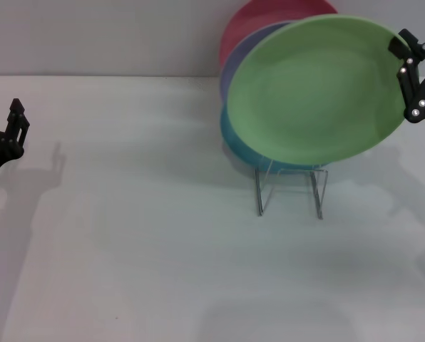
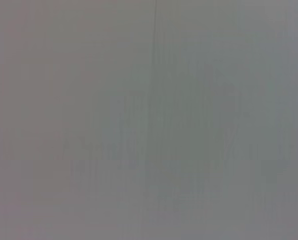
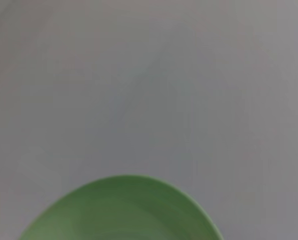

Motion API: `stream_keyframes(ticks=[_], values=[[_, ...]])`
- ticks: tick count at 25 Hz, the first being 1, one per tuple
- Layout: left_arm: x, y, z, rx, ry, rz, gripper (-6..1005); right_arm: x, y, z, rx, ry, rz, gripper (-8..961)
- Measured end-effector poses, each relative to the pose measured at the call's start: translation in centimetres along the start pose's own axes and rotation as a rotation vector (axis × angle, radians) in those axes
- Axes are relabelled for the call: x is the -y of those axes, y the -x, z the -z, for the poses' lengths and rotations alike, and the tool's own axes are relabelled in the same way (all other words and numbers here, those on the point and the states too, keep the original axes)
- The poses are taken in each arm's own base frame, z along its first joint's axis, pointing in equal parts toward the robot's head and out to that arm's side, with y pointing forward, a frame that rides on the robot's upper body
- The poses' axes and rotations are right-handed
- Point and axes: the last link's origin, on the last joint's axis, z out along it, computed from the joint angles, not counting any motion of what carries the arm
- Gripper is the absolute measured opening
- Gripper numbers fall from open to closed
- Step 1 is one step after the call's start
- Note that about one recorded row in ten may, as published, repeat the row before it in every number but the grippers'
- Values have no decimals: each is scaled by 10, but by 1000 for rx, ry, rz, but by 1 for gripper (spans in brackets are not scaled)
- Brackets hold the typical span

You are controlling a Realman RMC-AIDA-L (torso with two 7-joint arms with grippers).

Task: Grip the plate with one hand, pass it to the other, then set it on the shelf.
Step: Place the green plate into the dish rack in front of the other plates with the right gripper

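Gripping the right edge of the green plate [image 1: 316, 89], the right gripper [image 1: 405, 57] has its fingers clamped on the rim, holding the plate tilted in the air above the wire shelf [image 1: 289, 187]. Just behind it stand a lavender plate [image 1: 234, 68], a pink plate [image 1: 252, 25] and a blue plate [image 1: 234, 142]. The left gripper [image 1: 13, 128] sits well apart at the table's [image 1: 127, 249] left edge; its fingers are partly open.

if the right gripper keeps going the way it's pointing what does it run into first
Nothing new, most likely: the right gripper is already at the right rim of the green plate, pointing leftward across it. Pushed on, it would probably carry the plate into the lavender plate behind; depth is unclear.
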Motion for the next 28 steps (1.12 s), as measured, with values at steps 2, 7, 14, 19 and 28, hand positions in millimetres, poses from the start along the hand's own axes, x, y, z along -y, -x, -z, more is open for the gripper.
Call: stream_keyframes(ticks=[2,7,14,19,28], values=[[0,0,0,0,2,-1,586,-1,0,0,-3,5,0,127],[-1,0,0,0,5,-3,586,-4,-3,1,-16,14,-4,135],[-2,-1,-1,-3,9,-3,586,-11,-12,1,-45,12,-48,148],[-2,-1,-2,-2,10,-3,586,-15,-17,-1,-64,21,-69,172],[-1,1,-2,4,8,-6,586,-24,-23,0,-96,48,-88,257]])
